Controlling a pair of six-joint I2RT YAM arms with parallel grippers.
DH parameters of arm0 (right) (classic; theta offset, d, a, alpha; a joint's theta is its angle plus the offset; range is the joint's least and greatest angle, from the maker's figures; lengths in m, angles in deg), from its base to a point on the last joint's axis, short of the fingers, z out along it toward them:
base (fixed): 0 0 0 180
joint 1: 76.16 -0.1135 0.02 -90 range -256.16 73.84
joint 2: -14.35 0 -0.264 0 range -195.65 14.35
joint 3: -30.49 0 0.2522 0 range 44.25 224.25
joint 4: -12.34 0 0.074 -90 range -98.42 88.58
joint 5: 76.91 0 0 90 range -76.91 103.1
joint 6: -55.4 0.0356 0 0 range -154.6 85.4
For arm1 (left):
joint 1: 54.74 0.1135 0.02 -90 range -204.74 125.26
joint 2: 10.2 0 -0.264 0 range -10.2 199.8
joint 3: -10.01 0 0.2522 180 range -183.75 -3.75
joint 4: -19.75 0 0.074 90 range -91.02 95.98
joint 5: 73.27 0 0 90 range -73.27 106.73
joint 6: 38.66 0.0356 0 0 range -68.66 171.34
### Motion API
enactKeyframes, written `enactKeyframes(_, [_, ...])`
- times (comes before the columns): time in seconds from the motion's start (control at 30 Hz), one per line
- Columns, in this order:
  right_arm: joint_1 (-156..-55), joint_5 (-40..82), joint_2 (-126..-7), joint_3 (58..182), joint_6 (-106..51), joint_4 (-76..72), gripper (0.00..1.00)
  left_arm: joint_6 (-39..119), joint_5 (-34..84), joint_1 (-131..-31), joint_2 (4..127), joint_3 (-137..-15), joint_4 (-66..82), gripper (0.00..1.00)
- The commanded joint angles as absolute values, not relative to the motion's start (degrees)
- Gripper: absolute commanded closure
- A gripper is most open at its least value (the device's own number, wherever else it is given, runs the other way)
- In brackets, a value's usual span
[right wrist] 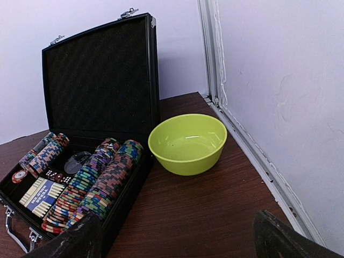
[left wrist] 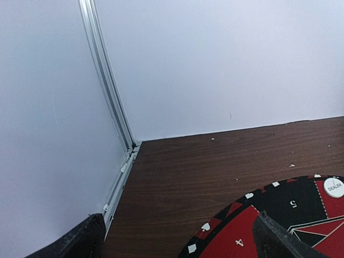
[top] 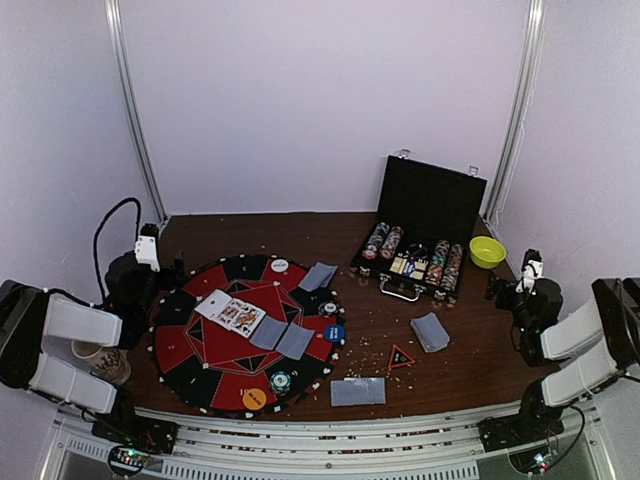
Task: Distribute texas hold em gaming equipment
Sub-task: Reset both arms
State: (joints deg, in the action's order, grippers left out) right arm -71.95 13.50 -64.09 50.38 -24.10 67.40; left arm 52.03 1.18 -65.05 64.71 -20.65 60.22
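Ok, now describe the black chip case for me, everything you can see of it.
The black chip case stands open on the brown wooden table, its hinged lid upright, lined with dark foam, two metal latches on its top edge. The base holds rows of edge-striped chips and a blue-and-white card box; a metal handle hangs at the front. The yellow bowl sits just beside its right side.

Playing cards [top: 232, 314], ranks too small.

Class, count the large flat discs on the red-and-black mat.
3: white disc at the far edge of the red-and-black mat, blue disc at its right edge, orange disc at its near edge. None seems hidden.
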Motion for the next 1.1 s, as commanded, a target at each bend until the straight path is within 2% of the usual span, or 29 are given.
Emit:
enactKeyframes(0.0, [-73.4,14.6,-72.2,50.8,-25.5,84.7,0.00,54.4,7.2,-63.6,64.9,-18.7,74.3,0.02])
enactKeyframes(0.07, [-74.6,14.6,-76.2,51.5,-26.5,88.8,0.00,56.0,7.5,-63.3,66.6,-19.1,76.3,0.02])
enactKeyframes(0.17, [-75.4,16.8,-74.0,54.7,-28.8,78.6,0.00,54.8,9.0,-62.2,66.8,-20.4,73.9,0.02])
enactKeyframes(0.3, [-75.6,17.3,-74.6,56.0,-29.4,77.2,0.00,54.0,8.6,-61.9,62.3,-19.8,65.4,0.02])
enactKeyframes(0.43, [-75.7,16.9,-75.1,56.0,-29.2,78.3,0.00,54.0,6.6,-61.1,65.0,-12.4,75.9,0.02])
enactKeyframes(0.6, [-75.7,16.7,-74.9,55.9,-29.1,78.1,0.00,55.3,9.6,-60.4,74.8,-12.8,85.0,0.02])
enactKeyframes(0.67, [-75.7,16.5,-74.9,55.9,-29.1,78.2,0.00,56.2,10.5,-60.3,80.8,-11.0,96.0,0.02])
enactKeyframes(1.07, [-75.7,16.4,-74.9,56.1,-29.2,77.7,0.00,55.1,12.5,-59.0,79.6,-16.7,84.0,0.02])
